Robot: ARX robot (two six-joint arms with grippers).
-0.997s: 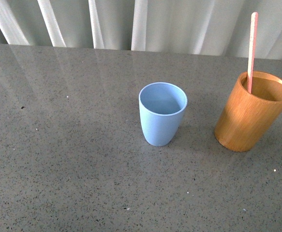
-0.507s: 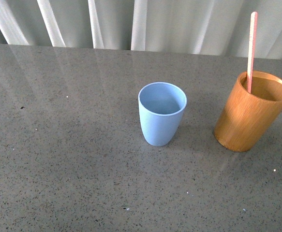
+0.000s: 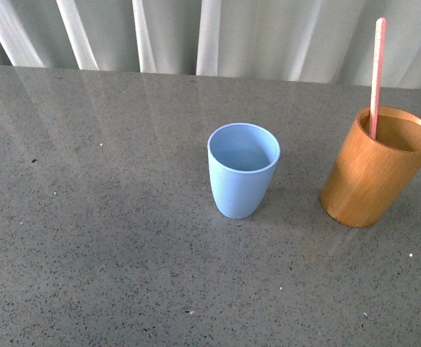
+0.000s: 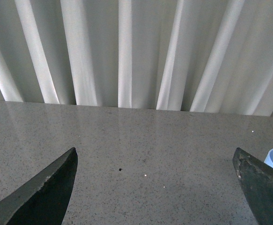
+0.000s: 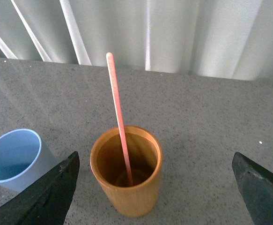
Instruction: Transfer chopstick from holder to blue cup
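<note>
**Front view:** chopstick point(image 3: 376, 76) stands in holder point(image 3: 372, 177), toward right of tabletop point(image 3: 109, 238). Blue cup point(image 3: 242, 173) sits near, to holder's left, apart from it. We see neither gripper here.

**Left wrist view:** left gripper point(image 4: 155, 187) spread wide, nothing between fingers. Cup rim shows at frame edge.

**Right wrist view:** right gripper point(image 5: 155, 159) spread wide, empty, facing holder.

**Risks, as we judge them:**
- Off-centre pinch lets thin stick slip or swing.
- Finger clipping rim tips holder.
- Tall stick leaning in narrow-based cup may topple it.
</note>
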